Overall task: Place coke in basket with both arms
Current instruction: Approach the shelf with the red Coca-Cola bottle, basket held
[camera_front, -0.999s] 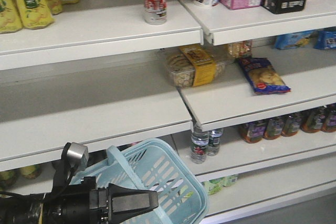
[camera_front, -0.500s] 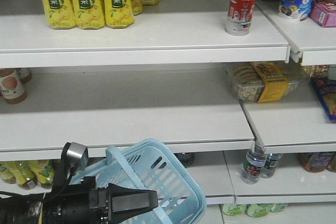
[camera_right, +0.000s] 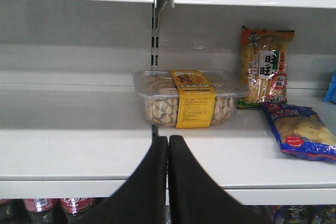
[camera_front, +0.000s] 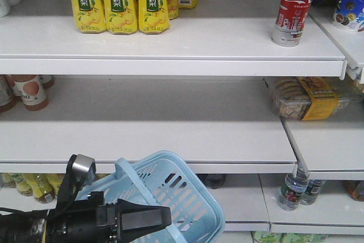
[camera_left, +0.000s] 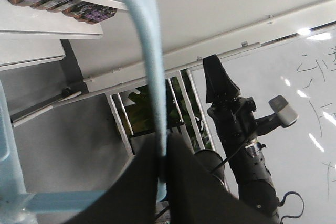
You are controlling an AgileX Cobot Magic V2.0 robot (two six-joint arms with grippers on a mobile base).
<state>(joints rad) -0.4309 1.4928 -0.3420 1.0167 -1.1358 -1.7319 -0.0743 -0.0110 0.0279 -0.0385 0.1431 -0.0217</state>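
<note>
The coke [camera_front: 296,7], red with white script and a silver base, stands upright at the right end of the top shelf in the front view. The light blue basket [camera_front: 182,194] hangs tilted at the bottom centre. My left gripper [camera_front: 166,220] is shut on the basket's hoop handle [camera_left: 142,40], which runs between its fingers in the left wrist view. My right gripper [camera_right: 168,142] is shut and empty, level with the front edge of the middle shelf; it also shows in the left wrist view [camera_left: 211,64]. The coke is out of both wrist views.
Yellow drink cartons [camera_front: 122,1] stand on the top shelf to the left of the coke. A clear cookie box with a yellow band [camera_right: 184,98] and snack bags [camera_right: 302,137] lie on the middle shelf. Water bottles [camera_front: 296,189] stand on the lower shelf.
The shelves and the coke have slid to the right in the front view as the camera moved left. The left arm and basket keep the same place in the frame.
</note>
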